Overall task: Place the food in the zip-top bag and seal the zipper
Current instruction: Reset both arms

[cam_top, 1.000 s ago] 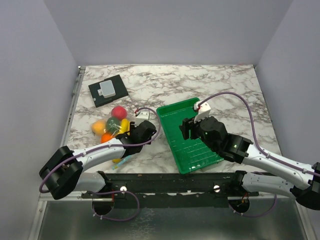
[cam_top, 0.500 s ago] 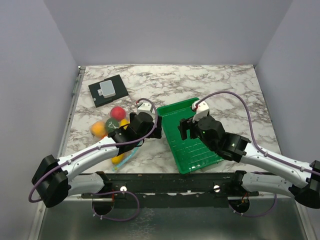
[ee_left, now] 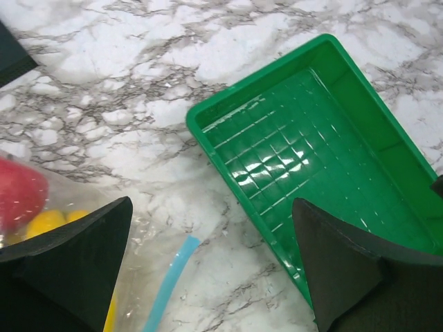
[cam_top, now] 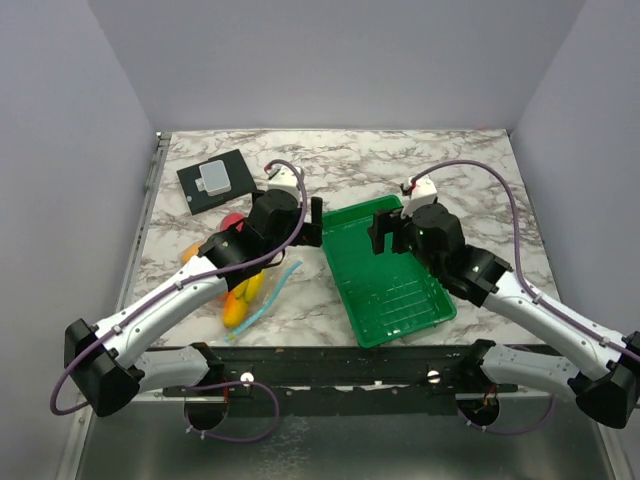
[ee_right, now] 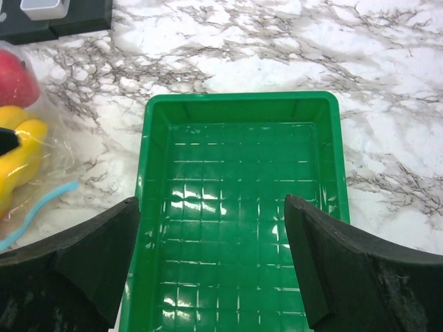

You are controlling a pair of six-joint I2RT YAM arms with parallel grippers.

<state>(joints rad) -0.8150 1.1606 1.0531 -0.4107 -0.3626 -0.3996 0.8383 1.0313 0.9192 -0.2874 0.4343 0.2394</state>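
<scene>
- Top external view, nearest: the zip-top bag (cam_top: 235, 285) lies just left of the green tray (cam_top: 395, 295), the food (cam_top: 238, 300) inside it and the zipper (cam_top: 268, 295) on its tray-side edge.
- Farther: the left gripper (ee_left: 211, 266) hangs beside the tray's far-left corner and the right gripper (ee_right: 211, 263) over its far end, the 2 spread wide and empty.
- Risk: I cannot tell whether the zipper is fully shut; any gap would spill fruit.

The food (ee_right: 21, 155) sits inside the clear zip-top bag (ee_right: 52, 145), blue zipper (cam_top: 268, 298) curved
</scene>
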